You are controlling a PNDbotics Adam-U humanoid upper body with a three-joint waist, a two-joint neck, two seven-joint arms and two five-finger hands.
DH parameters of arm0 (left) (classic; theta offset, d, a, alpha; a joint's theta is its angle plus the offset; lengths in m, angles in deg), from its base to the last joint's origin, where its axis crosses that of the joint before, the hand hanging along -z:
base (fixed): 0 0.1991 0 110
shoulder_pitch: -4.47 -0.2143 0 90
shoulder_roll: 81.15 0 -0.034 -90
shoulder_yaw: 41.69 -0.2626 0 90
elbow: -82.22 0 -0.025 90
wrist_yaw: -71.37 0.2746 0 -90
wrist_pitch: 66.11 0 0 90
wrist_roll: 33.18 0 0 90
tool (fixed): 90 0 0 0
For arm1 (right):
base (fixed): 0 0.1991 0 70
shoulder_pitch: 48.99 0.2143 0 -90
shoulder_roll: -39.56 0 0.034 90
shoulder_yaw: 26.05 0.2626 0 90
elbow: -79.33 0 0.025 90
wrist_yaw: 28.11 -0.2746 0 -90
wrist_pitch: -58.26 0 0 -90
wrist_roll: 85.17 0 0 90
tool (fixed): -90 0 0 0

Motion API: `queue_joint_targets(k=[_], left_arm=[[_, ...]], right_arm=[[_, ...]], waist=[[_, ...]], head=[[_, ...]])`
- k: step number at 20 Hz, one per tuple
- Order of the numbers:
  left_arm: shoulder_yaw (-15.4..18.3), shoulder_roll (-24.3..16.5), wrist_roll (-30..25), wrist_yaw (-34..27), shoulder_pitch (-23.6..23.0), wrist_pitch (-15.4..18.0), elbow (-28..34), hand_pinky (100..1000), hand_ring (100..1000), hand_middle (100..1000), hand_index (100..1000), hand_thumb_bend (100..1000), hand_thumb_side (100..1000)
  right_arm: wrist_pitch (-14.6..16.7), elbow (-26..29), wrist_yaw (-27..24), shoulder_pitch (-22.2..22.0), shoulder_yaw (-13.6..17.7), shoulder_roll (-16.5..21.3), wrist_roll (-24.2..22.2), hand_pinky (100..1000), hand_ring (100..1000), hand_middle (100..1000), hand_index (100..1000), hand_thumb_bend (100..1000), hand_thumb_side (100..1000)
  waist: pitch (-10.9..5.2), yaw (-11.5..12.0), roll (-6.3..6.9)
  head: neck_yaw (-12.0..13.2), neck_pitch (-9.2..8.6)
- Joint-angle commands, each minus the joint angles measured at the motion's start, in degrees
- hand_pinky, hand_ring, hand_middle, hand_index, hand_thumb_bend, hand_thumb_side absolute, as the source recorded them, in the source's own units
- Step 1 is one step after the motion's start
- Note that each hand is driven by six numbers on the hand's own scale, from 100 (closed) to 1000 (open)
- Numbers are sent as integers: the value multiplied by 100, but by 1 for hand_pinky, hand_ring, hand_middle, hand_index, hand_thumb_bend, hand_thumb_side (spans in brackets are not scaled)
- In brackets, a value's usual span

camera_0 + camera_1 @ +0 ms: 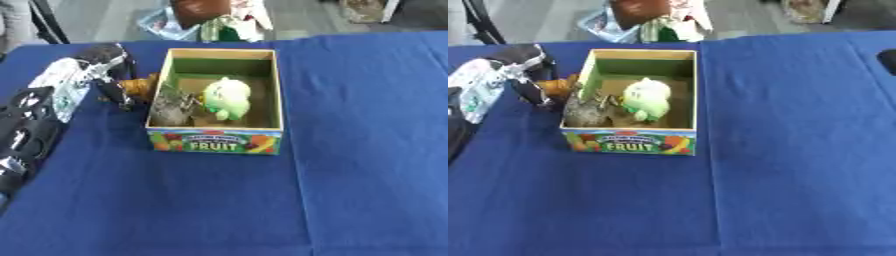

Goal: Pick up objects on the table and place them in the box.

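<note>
A wooden box (215, 140) with a "FRUIT" label on its front stands on the blue table. Inside it lie a pale green soft toy (227, 97) and a grey crumpled thing (172, 107). My left hand (112, 80) has come in from the left and hangs just outside the box's left wall. Its dark fingers curl round a small orange-brown thing (140, 85) held close to the box's rim. A dark bit at the right edge of the right eye view looks like my right hand (888, 61); little of it shows.
The blue cloth (350, 150) covers the whole table. Beyond the far edge, on the floor, stand a brown thing and some clutter (214, 22). My left forearm (31, 125) lies along the table's left side.
</note>
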Motion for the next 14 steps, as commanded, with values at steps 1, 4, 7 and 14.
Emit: queue_joint_targets(k=[1, 4, 7, 14], left_arm=[[122, -226, 70, 39, 72, -67, 120, 493, 358, 308, 516, 616, 147], [161, -278, 72, 59, 50, -117, 214, 480, 338, 286, 495, 598, 143], [186, -319, 34, 98, 28, -161, 262, 448, 303, 248, 460, 546, 133], [200, -327, 115, 252, 0, -202, 259, 366, 231, 165, 381, 380, 100]], right_arm=[[-43, -81, 15, 194, 25, 9, -29, 590, 702, 729, 852, 556, 277], [-38, -217, 94, 302, 4, -64, -54, 588, 702, 723, 852, 555, 277], [-16, -278, 124, 335, -6, -92, -66, 588, 703, 720, 852, 552, 274], [24, -311, 117, 338, -15, -108, -104, 589, 704, 719, 853, 559, 282]], waist=[[-121, 15, -27], [-134, 26, -27], [-146, 36, -20], [-154, 39, -24]], head=[[-13, 10], [-14, 15], [-19, 21], [-37, 20]])
